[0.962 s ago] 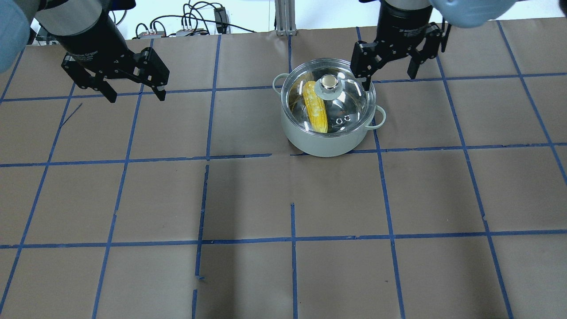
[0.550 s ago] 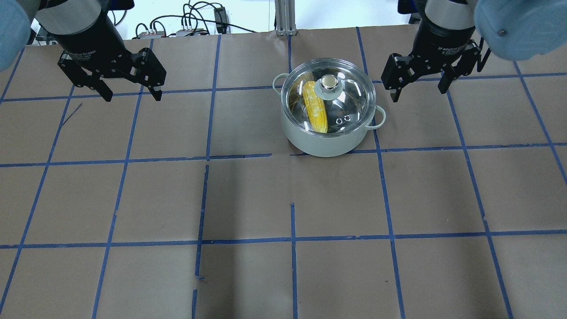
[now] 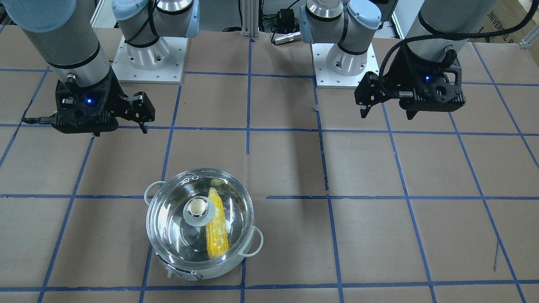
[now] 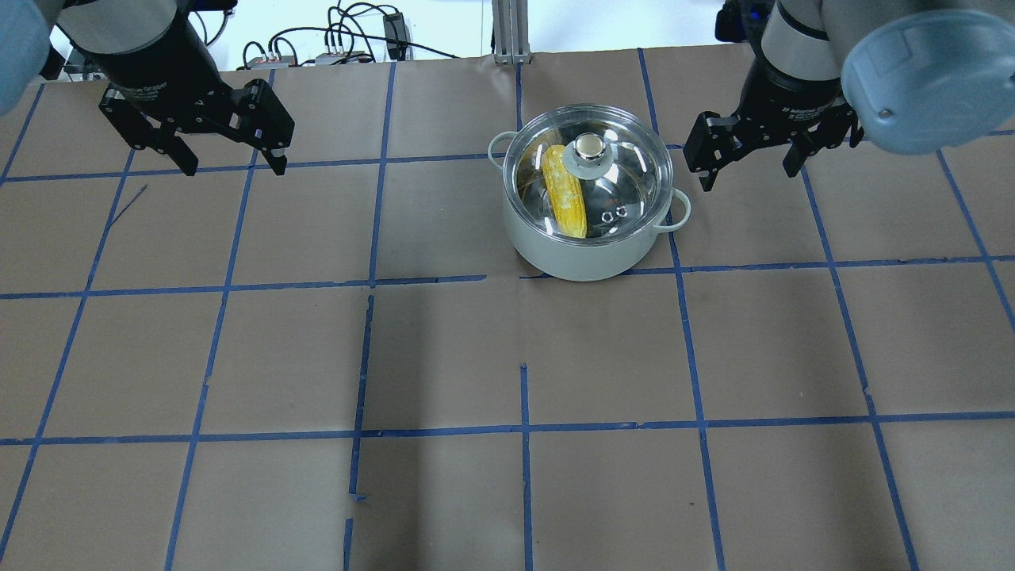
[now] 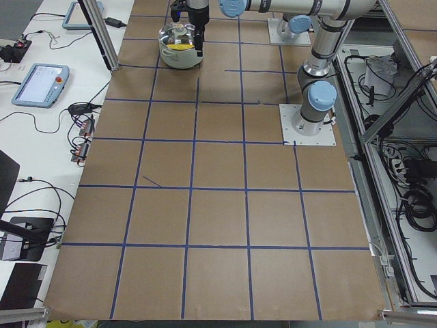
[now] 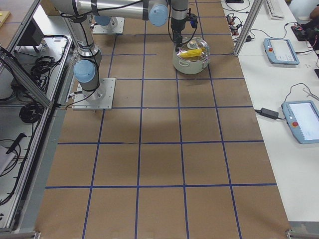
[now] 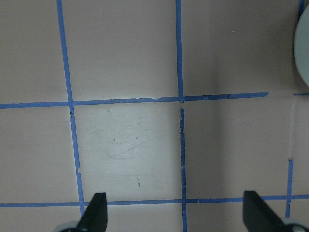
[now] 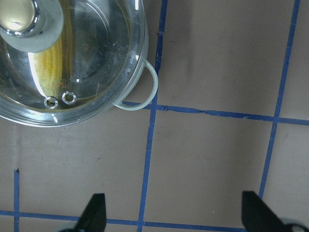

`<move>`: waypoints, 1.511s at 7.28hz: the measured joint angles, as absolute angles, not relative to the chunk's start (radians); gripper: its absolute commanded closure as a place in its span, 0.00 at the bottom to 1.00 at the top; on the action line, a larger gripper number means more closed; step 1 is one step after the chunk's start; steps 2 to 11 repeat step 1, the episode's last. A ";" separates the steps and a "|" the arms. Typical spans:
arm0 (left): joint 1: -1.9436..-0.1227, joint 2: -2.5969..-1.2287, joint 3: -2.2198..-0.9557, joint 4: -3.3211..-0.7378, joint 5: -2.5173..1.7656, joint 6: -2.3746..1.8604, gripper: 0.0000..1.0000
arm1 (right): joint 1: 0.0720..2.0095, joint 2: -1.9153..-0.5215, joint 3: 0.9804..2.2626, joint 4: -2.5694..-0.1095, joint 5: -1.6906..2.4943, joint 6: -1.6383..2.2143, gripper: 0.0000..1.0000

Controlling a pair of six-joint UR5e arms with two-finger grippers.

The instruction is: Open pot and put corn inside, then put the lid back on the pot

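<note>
The pot [image 4: 583, 252] stands on the brown paper at the far middle, with the glass lid [image 4: 626, 170] on it. The corn [image 4: 564, 192] lies inside, seen through the lid beside the knob [image 4: 587, 147]. The front-facing view shows the pot [image 3: 191, 274], the lid [image 3: 172, 219] and the corn [image 3: 217, 229]. My right gripper [image 4: 749, 176] is open and empty, to the right of the pot; its wrist view shows the lid [image 8: 101, 58] and a side handle [image 8: 145, 92]. My left gripper [image 4: 235, 165] is open and empty, far to the left.
Cables and small boxes [image 4: 341, 40] lie beyond the table's back edge beside an aluminium post [image 4: 507, 32]. Both arm bases [image 3: 147, 59] [image 3: 345, 63] stand on the robot's side. Blue tape lines grid the brown paper.
My right gripper has moved right, from above the lid's rim to beside the pot. My left gripper has hardly moved. The pot, lid and corn have not moved.
</note>
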State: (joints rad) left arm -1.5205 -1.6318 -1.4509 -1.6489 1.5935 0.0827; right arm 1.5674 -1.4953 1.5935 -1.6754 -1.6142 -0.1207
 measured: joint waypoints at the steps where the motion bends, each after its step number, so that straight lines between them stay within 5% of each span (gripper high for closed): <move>1: -1.520 -1.631 -1.452 -1.649 1.593 0.083 0.00 | 1.568 -1.492 1.593 -1.678 -1.615 -0.119 0.00; 11: -1.520 -1.631 -1.452 -1.649 1.593 0.083 0.00 | 1.568 -1.492 1.593 -1.678 -1.615 -0.119 0.00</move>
